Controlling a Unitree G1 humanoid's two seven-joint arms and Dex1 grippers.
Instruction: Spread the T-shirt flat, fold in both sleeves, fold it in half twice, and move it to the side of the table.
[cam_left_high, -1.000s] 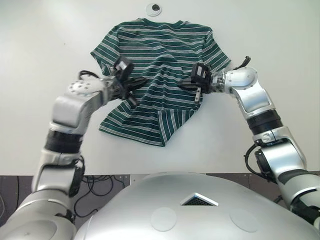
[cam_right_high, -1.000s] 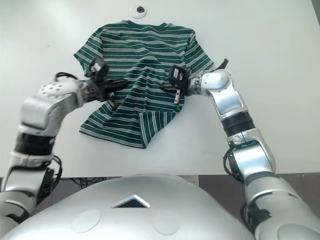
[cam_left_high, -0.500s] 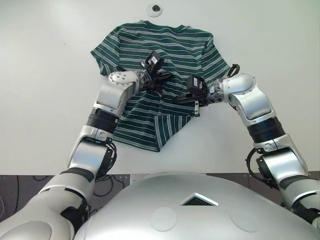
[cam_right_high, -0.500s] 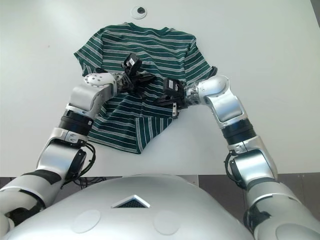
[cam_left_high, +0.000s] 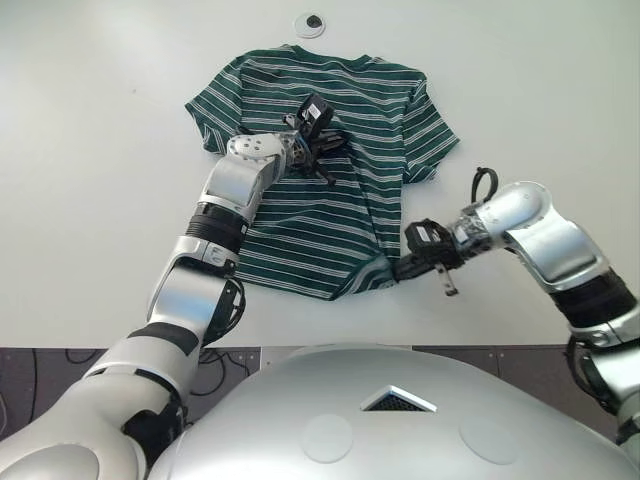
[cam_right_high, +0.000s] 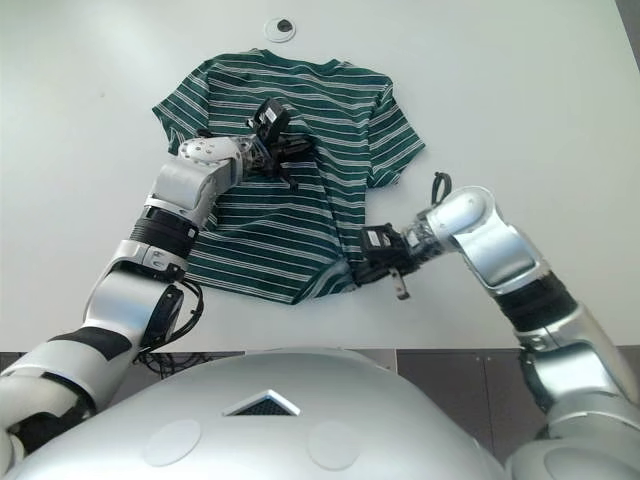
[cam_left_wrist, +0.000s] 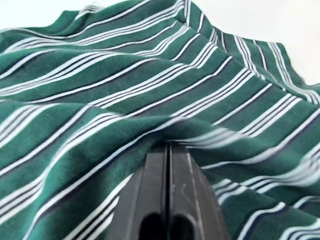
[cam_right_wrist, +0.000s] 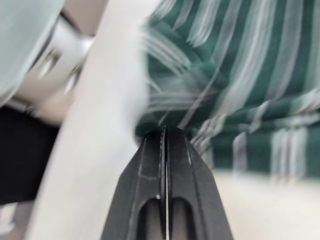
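While the shirt (cam_left_high: 375, 110) lies on the white table (cam_left_high: 90, 200), its collar sits just beside the small round disc (cam_left_high: 313, 21) and its body runs away from the disc toward the robot. It is green with thin white stripes. Both sleeves stick out sideways, not far from the disc, and are not folded in.

The left gripper (cam_left_high: 328, 160) is on the chest of the shirt, a little nearer the robot than the disc and almost in line with it. Its fingers (cam_left_wrist: 150, 190) are pressed together, and the cloth bunches into a raised fold right at their tips, so they seem to pinch it.

The right gripper (cam_left_high: 398, 270) is well away from the disc, toward the robot and off to the right. It is low at the table, at the hem corner farthest from the disc. Its fingers (cam_right_wrist: 142, 185) are pressed together, pinching that corner. A long crease runs through the cloth between the two grippers. The rest of the hem lies slanted and uneven.
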